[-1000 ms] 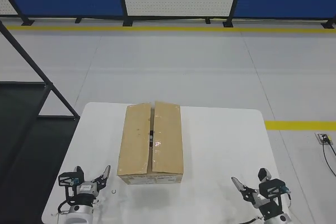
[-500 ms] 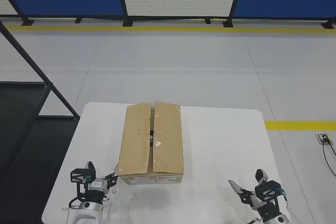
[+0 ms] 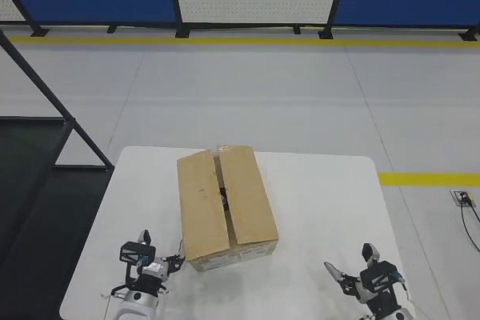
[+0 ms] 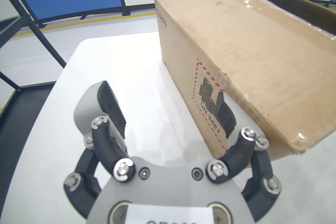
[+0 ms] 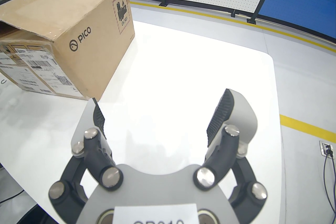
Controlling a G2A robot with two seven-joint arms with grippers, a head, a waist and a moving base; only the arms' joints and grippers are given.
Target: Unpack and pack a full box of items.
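Brown cardboard box (image 3: 226, 204) sitting mid-desk (image 3: 320, 208), skewed to desk edges, top flaps folded down, one flap edge lifting slightly. Robot's left hand (image 4: 162, 101) hovering low near desk's front-left corner, fingers spread wide, holding nothing. One finger pad (image 4: 225, 114) seemingly pressing against box's long side by its near corner, though contact hard to confirm. Robot's right hand (image 5: 161, 101) hanging by front-right corner, wide open, empty, well apart from box.
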